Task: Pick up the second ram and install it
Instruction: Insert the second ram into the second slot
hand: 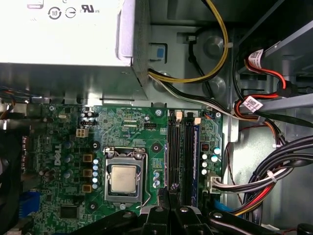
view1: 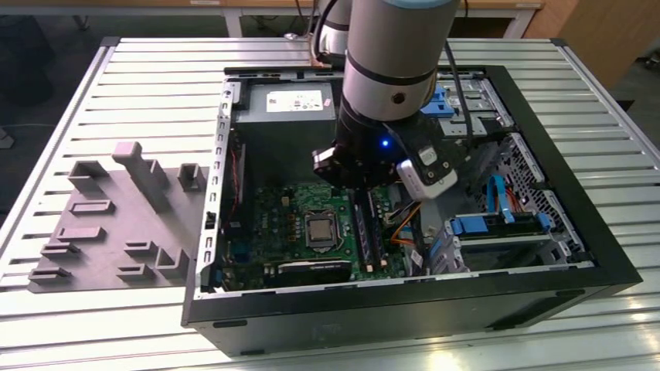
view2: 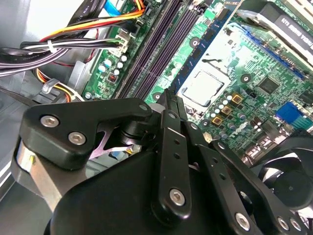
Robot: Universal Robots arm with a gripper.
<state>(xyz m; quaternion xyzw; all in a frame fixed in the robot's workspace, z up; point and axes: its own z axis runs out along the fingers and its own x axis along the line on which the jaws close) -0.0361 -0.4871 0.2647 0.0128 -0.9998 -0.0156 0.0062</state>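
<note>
The black two-fingered claw point(view2: 168, 100) hung with its fingers closed on a thin stick, above one end of the long black memory slots point(hand: 178, 147). The narrow dark-blue stick, probably the second ram point(hand: 196, 147), was held above the board, not seated, its length pointing toward the grey power-supply box point(hand: 63, 34).

Silver-grey arm point(view1: 387, 58), black-banded, blue-lit; black screw-studded hand point(view2: 168, 105).

— Gripper point(view1: 363, 184) fingertips buried behind the arm in the exterior view; open or closed, impossible to say.
— Closed in both wrist views: tips low against the memory slots point(hand: 180, 147).
— Second ram point(hand: 195, 156)?
— Barely a blue edge beside the slots; held in the fingers, not seated.
</note>
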